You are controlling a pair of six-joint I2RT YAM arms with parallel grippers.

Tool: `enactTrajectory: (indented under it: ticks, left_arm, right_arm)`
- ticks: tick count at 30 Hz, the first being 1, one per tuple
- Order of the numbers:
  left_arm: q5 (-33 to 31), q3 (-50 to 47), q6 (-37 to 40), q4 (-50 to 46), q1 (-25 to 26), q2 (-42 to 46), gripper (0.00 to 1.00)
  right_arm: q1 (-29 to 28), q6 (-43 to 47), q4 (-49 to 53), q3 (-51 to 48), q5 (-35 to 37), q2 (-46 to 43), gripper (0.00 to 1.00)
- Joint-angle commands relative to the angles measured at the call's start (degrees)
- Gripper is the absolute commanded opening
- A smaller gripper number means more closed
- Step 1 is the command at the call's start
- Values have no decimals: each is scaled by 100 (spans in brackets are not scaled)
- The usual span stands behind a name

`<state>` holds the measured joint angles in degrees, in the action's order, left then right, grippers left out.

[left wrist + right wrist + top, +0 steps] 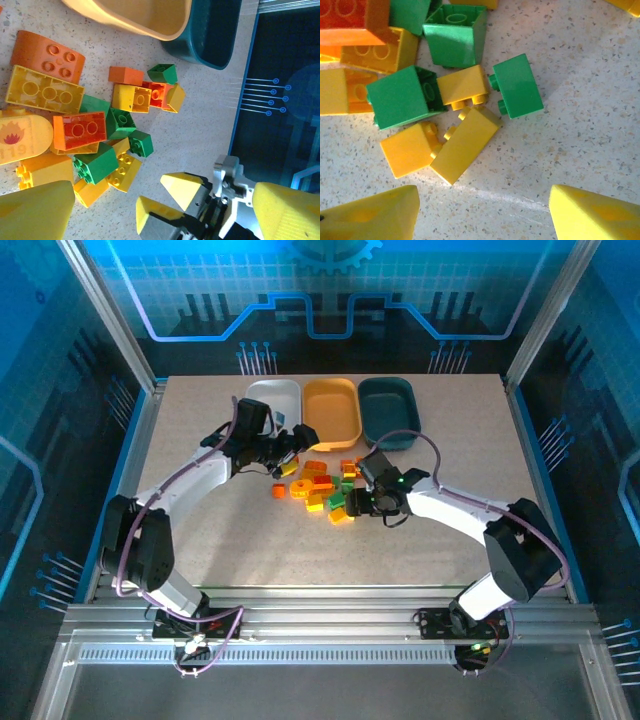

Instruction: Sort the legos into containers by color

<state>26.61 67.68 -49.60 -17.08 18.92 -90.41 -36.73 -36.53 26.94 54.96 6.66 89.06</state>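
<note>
Two empty grippers, fingers apart: left gripper [288, 458] hovers close by, while right gripper [484, 195], over the lego heap [322, 490] on the speckled bench [450, 530], should straddle the slanted yellow plastic brick [465, 145] across its narrow width.

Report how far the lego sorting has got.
Done: nothing visible; orange-yellow tray and teal tray look empty, white tray partly hidden by the arm. In hand: nothing; left hand and right hand are open beside the legos. Left: the whole pile, all three colours.
</note>
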Motion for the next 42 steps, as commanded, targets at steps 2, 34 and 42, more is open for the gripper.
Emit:
enactTrajectory:
  ticks: [2, 34, 42]
  left_arm:
    - [-13, 34, 43, 26, -2, 181, 93]
    - [-45, 131, 160, -91, -2, 86, 93]
    - [836, 143, -196, 371, 112, -400, 94]
  right_arm:
    - [-35, -275, -157, 280, -177, 517, 69]
    - [-14, 54, 62, 278, -18, -131, 30]
    - [1241, 847, -237, 1203, 273, -9, 30]
